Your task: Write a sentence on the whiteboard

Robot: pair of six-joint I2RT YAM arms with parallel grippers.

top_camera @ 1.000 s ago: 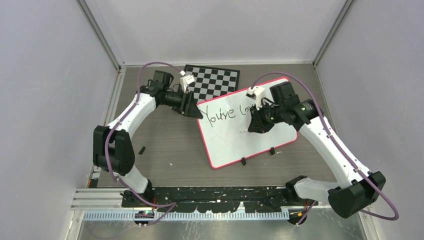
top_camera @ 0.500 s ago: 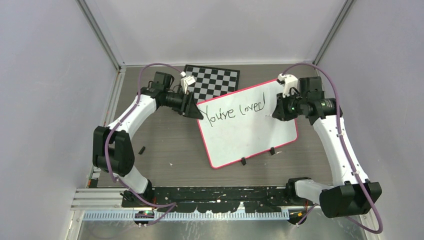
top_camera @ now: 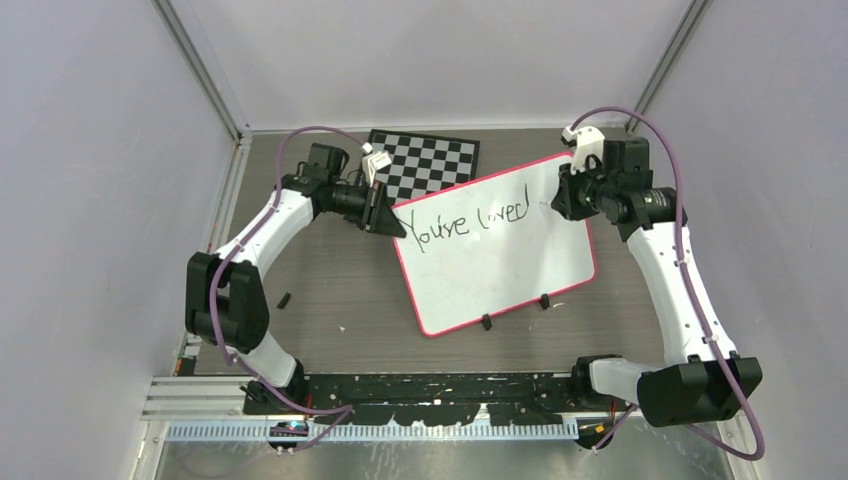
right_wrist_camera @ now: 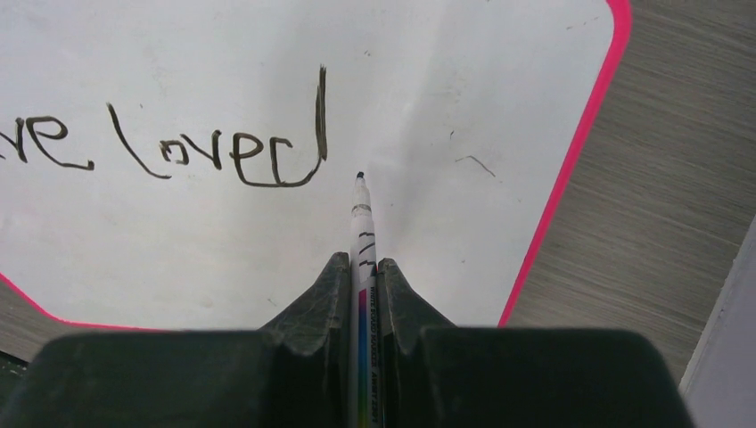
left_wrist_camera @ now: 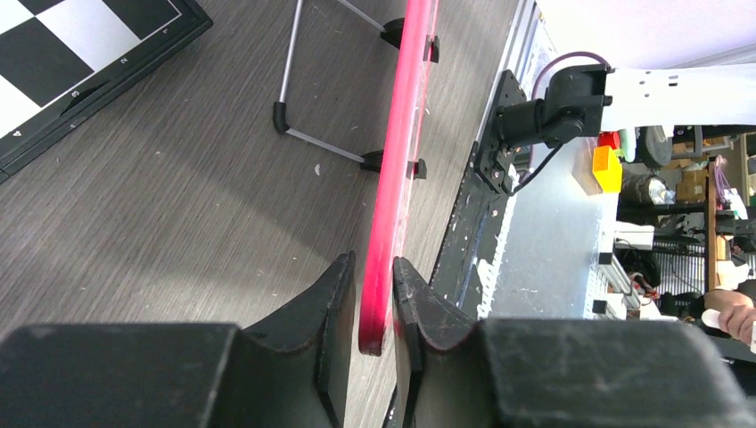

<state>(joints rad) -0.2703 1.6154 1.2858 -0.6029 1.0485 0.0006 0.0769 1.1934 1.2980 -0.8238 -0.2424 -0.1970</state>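
The whiteboard lies tilted at mid-table, pink-framed. The sentence reads "You're loved" in black along its far edge; "loved" ends in a tall stroke. My left gripper is at the board's far left corner. In the left wrist view the gripper is shut on the whiteboard's pink edge. My right gripper hangs over the far right corner. In its wrist view the gripper is shut on a white marker, tip just right of the tall stroke.
A black-and-white checkerboard lies behind the whiteboard, also in the left wrist view. Two black clips sit on the board's near edge. A wire stand props the board from below. A small black piece lies at the left.
My right gripper carried the marker from the board's middle out to its far right corner, uncovering "loved". The left jaws have drawn in on the board's edge.
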